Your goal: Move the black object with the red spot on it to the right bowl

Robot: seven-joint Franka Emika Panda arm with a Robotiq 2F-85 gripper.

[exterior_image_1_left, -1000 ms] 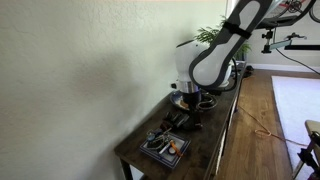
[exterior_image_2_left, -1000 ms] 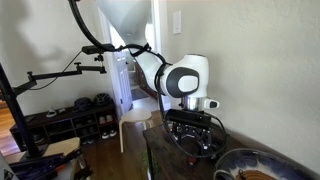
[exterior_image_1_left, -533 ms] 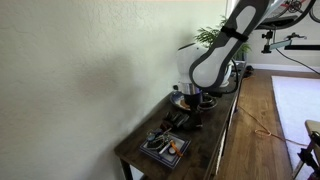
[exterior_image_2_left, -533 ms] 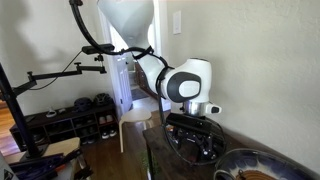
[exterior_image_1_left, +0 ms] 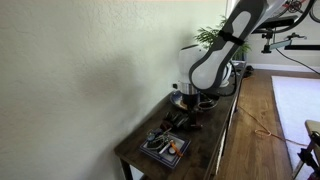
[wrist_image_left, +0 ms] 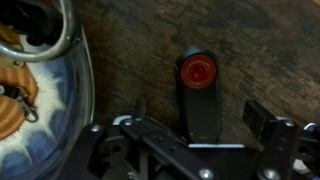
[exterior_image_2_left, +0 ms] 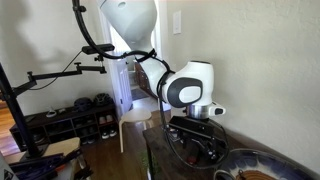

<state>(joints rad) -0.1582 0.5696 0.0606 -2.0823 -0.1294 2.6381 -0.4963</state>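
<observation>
The black object with the red spot lay on the bare wooden tabletop, nearer the end with the small square tray. The tool straddled it, fingers spread and not touching. A blue-rimmed dish sat just beside.

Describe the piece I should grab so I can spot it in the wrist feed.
In the wrist view, start from the dark wooden tabletop, right of the blue-glazed dish. The black object lies between the fingers of the open gripper. It is a slim black bar, the only thing with a round red spot at one end.
</observation>
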